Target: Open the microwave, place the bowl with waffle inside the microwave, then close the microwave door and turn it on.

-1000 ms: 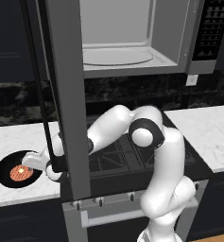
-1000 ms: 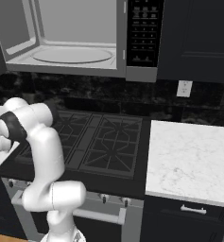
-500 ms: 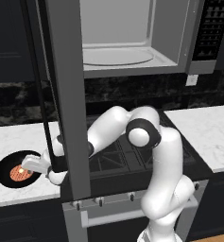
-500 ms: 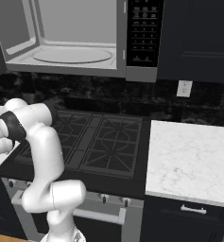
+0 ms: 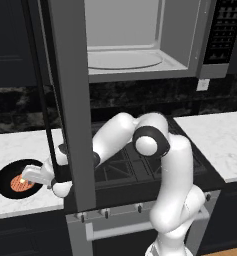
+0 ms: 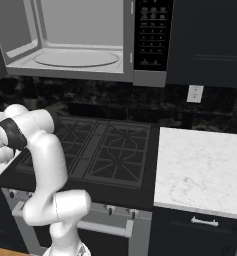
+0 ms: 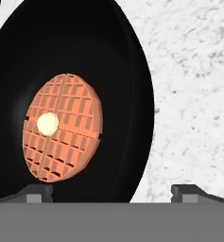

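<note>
Reaching low toward the bowl (image 5: 17, 178) on the left tabletop (image 5: 10, 150), seen from the left base camera; bowl sits near the front edge of that tabletop, waffle (image 5: 20, 183) lying flat inside it. Claw (image 5: 32, 176) down at the bowl's right rim, close over it or touching, hard to tell which. Microwave door (image 5: 70, 100) swung fully open, standing edge-on in front of the arm and hiding part of the forearm; black bar handle (image 5: 42, 85) just left of it. Microwave (image 5: 140, 45) cavity bare, turntable (image 5: 122, 60) free. Judged step: door already open, pickup of the bowl in hand, no grip yet.

From the right base camera, arm folded far to the left past the stove (image 6: 100, 150); microwave cavity above wide open, button panel (image 6: 150, 35) at its right. Right tabletop (image 6: 205, 170) bare.

From the hand camera, waffle (image 7: 63, 126) centred in the black bowl (image 7: 123, 61), marble tabletop (image 7: 193, 94) beyond the rim. Two fingertips (image 7: 38, 193) spread wide apart, one over the bowl's inside, one outside over marble, straddling the rim: claw released, holding nothing.

Next move calls for lowering onto the rim and pinching it, then lifting level. Tight spot: open door hangs right beside the arm, so the lift probably needs to go out and around its edge before rising to the cavity.
</note>
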Controlling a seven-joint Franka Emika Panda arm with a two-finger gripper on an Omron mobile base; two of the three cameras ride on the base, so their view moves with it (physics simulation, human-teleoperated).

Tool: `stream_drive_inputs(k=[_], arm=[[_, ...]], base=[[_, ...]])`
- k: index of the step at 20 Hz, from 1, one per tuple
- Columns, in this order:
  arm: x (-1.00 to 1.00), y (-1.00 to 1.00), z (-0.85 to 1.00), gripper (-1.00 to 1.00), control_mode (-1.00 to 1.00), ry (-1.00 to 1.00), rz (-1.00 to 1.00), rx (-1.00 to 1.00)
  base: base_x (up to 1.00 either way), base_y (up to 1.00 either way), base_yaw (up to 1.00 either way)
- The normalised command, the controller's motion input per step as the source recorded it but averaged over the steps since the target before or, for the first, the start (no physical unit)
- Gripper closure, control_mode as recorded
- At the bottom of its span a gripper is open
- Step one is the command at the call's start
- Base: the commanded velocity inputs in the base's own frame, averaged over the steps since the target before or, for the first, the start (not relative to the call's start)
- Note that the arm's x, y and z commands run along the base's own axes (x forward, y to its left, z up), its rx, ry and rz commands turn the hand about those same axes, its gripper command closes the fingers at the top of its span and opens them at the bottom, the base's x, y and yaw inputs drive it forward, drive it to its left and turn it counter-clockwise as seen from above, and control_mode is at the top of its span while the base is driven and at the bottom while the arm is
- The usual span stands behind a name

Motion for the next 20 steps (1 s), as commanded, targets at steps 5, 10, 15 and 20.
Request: stream_drive_inputs(k=[5, 10, 15, 20], arm=[[0.00, 0.00, 0.00, 1.00, -1.00, 0.00, 0.00, 0.00], [0.00, 0.00, 0.00, 1.00, -1.00, 0.00, 0.00, 0.00], [0.00, 0.00, 0.00, 1.00, -1.00, 0.00, 0.00, 0.00], [0.00, 0.00, 0.00, 1.00, -1.00, 0.00, 0.00, 0.00]], base=[[0.00, 0.00, 0.00], [0.00, 0.00, 0.00], [0.00, 0.00, 0.00], [0.00, 0.00, 0.00]])
